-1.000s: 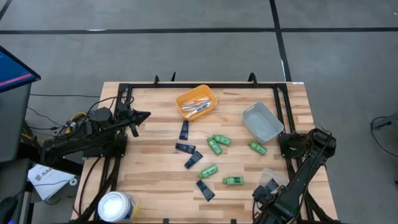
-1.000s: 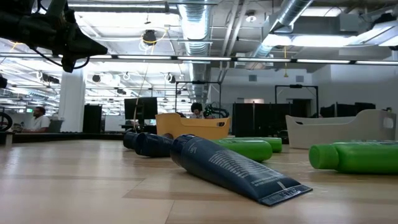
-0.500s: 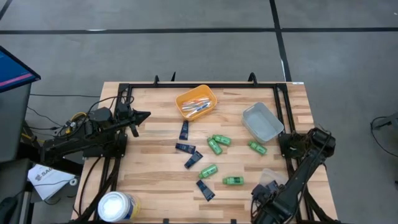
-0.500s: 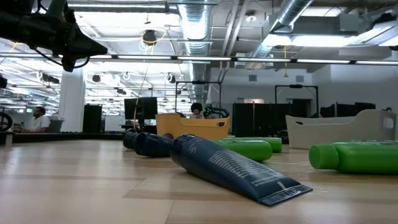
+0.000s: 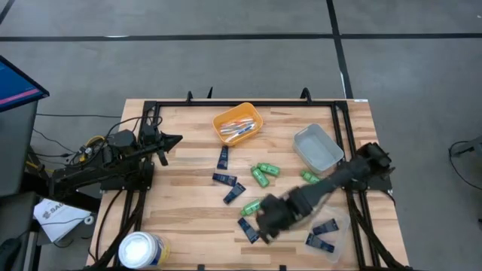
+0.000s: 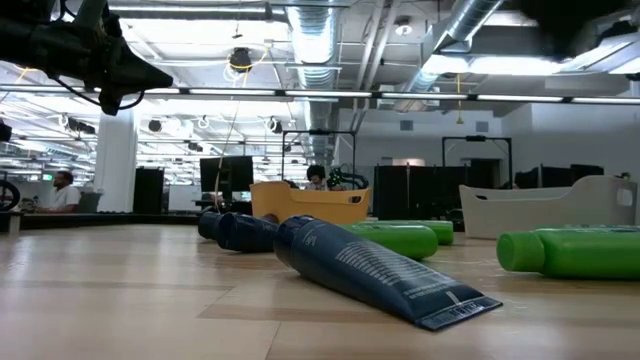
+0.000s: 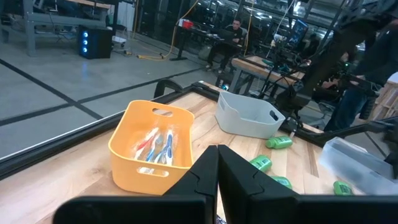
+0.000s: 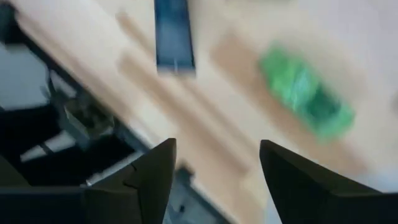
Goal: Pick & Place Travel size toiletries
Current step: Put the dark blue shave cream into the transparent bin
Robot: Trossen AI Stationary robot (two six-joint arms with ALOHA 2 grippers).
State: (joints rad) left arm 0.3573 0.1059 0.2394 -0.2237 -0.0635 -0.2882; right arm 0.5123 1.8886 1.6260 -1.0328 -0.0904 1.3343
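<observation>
Small green bottles [image 5: 261, 177] [image 5: 251, 205] and flat navy packets [image 5: 224, 178] [image 5: 248, 229] lie flat on the wooden table's middle. Thin sticks lie in the orange tray [image 5: 238, 124]. My right gripper [image 5: 265, 220] hovers over the near-middle of the table and is open [image 8: 214, 168]. In its wrist view a navy packet [image 8: 174, 34] and a green bottle [image 8: 305, 93] lie beyond the fingers, untouched. My left gripper [image 5: 177, 139] waits shut above the table's far left [image 7: 217, 168]. One green bottle is hidden under the right arm.
A grey tray [image 5: 318, 147] stands at the far right. A clear tray [image 5: 335, 233] near the right corner holds two navy packets. A large white tub [image 5: 141, 248] stands at the near left corner. A black frame [image 5: 248, 103] runs along the table's edges.
My right arm has swung from the near right corner out over the table, toward the left, and now reaches across to the near-middle. It has uncovered the clear tray and covered a green bottle. The left arm has kept still.
</observation>
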